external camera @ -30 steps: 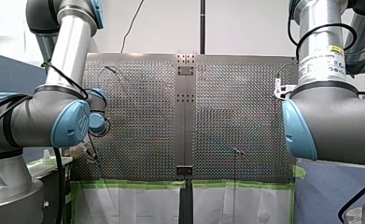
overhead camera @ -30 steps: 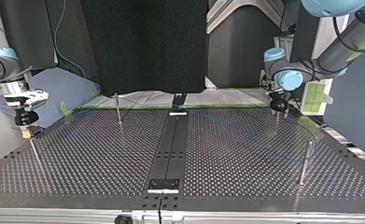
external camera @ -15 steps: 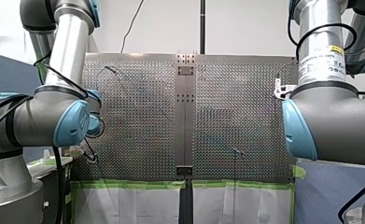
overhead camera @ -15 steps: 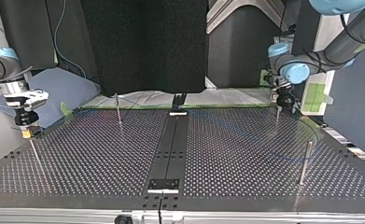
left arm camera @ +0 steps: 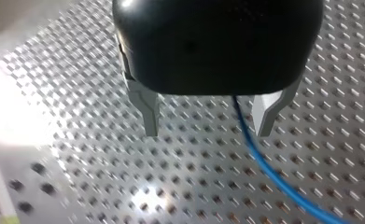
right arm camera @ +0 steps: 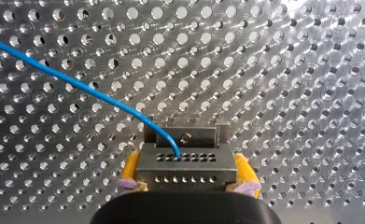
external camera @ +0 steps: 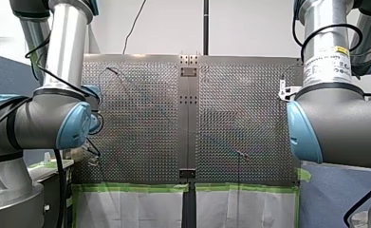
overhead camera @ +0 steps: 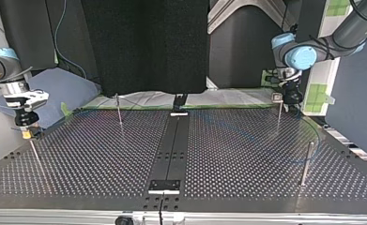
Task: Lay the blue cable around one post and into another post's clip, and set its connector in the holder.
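In the right wrist view my right gripper [right arm camera: 185, 181] is shut with its yellow pads on the grey metal connector [right arm camera: 185, 163]. The blue cable [right arm camera: 77, 86] enters the connector's top and runs off across the perforated table. At the top view's left this gripper [overhead camera: 26, 132] hangs just above the plate, beside a thin post [overhead camera: 33, 152]. My left gripper [left arm camera: 208, 123] is open, its metal fingers empty, and the blue cable [left arm camera: 269, 172] lies on the plate beneath it. In the top view my left gripper [overhead camera: 291, 96] hovers beside a post with a clip [overhead camera: 278, 98].
Another post [overhead camera: 305, 161] stands at the top view's right front, with the faint blue cable [overhead camera: 316, 133] curving around it. A thin post [overhead camera: 118, 110] stands at the back left. A dark centre strip [overhead camera: 172, 150] runs between two small plates. Green tape lines the far edge.
My left gripper has risen and drifted toward the top view's right, away from the clip post, uncovering the post's top. The right arm and the connector have stayed still.
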Robot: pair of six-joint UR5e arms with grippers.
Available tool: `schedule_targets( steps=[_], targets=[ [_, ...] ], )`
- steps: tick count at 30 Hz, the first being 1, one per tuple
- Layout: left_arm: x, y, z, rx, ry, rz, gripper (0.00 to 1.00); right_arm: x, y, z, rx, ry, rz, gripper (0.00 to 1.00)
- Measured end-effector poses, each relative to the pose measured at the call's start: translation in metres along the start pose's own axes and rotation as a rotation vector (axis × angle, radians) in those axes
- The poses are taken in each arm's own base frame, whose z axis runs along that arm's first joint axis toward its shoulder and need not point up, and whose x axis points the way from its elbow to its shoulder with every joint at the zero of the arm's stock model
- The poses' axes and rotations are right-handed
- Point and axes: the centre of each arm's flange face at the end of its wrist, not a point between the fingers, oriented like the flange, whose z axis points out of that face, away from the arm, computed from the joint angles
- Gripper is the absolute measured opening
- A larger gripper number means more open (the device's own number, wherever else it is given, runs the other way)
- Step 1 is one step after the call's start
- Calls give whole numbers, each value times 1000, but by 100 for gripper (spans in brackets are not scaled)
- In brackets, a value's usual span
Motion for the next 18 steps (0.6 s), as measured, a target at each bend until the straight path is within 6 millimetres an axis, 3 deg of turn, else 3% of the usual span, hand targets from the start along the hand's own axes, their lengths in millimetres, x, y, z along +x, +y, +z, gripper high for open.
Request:
schedule_targets(
  steps=[10,18],
  targets=[
    [-13,-16,-21,86,-40,-92,100,0,0,0,0,0,0,0],
    [-1,-20,-45,152,17,-156,100,0,0,0,0,0,0,0]
  ],
)
